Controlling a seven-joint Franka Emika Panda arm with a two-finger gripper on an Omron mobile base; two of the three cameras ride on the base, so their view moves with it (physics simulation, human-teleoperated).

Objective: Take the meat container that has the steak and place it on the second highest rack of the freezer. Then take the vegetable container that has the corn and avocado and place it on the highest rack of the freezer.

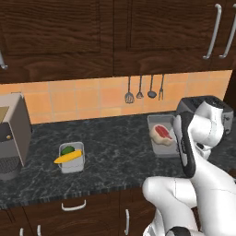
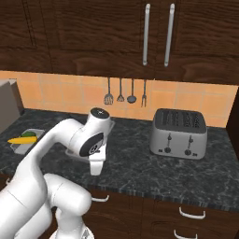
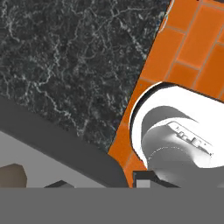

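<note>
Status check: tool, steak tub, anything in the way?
Tool low at the steak tub, grip unclear. Steak inside, tub on counter. Toaster close beside.

Franka arm folded forward, hand pointing downward.

The white arm [image 1: 209, 170] rises from the base at the lower right of the left base view, bends at a rounded elbow [image 1: 209, 122] and drops a dark-seamed forearm [image 1: 184, 145] forward and down. In the right base view the upper links sweep from lower left up to the wrist [image 2: 93, 135], capped by a dark round joint face, below which the gripper [image 2: 95, 170] hangs vertically. In the hand view one dark finger tip [image 3: 142, 177] just clears the bottom band; the spacing of the jaws cannot be judged.
</note>
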